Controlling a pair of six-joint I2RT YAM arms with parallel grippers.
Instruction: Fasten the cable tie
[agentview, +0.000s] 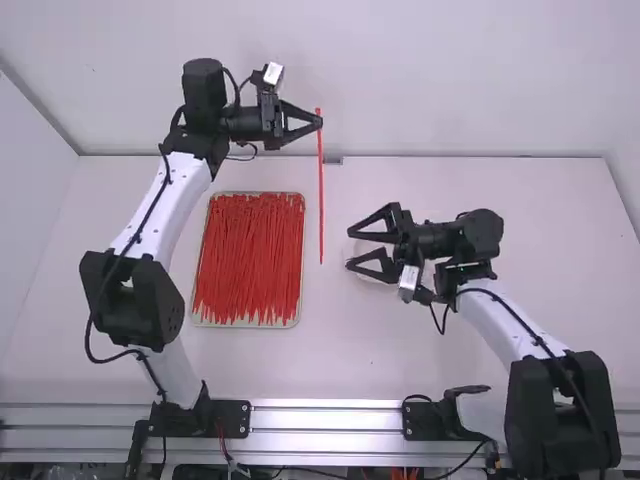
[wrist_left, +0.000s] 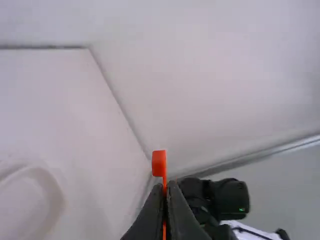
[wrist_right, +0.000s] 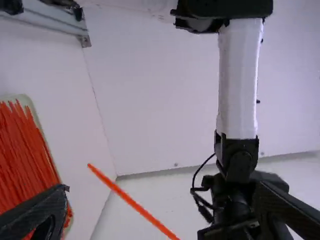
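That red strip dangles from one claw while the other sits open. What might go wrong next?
The left gripper pinches the cable tie only near its top, so the long strip hangs free and may swing. The open right gripper, beside its lower tip, might close on air or knock the strip askew.

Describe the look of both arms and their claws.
Both the left arm and right arm have white tubular links with bulky black joints and thin black cables looping beside them. The left claw and right claw are black, each with two tapering fingers.
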